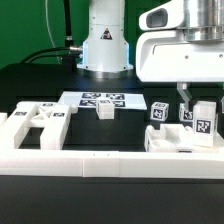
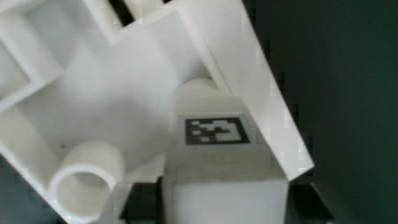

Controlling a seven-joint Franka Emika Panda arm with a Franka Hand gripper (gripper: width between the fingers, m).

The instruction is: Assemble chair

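Evidently the gripper (image 1: 186, 103) stands low over the cluster of chair parts on the exterior view's right. Its jaws are partly open on a white tagged square leg. In the wrist view the white end of that leg (image 2: 214, 130) fills the gap between the fingers, so I judge it pinched rather than merely touched. The hold comes from above, probably so the leg can be lifted or turned without knocking its close neighbour: the tray-like seat panel beneath and beside it.

The leg is blocky, matte white plastic bearing a black-and-white square tag, with a round peg (image 2: 80, 182) standing out of it.

The other chair parts lie loose on the dark surface (image 1: 30, 90). A slotted frame panel (image 1: 35, 122) sits at the exterior view's left. A small cube (image 1: 105, 111) sits near the middle, just in front of the marker board (image 1: 100, 99). A long border rail (image 1: 100, 163) runs along the near edge, likely as a stop to brace parts against.
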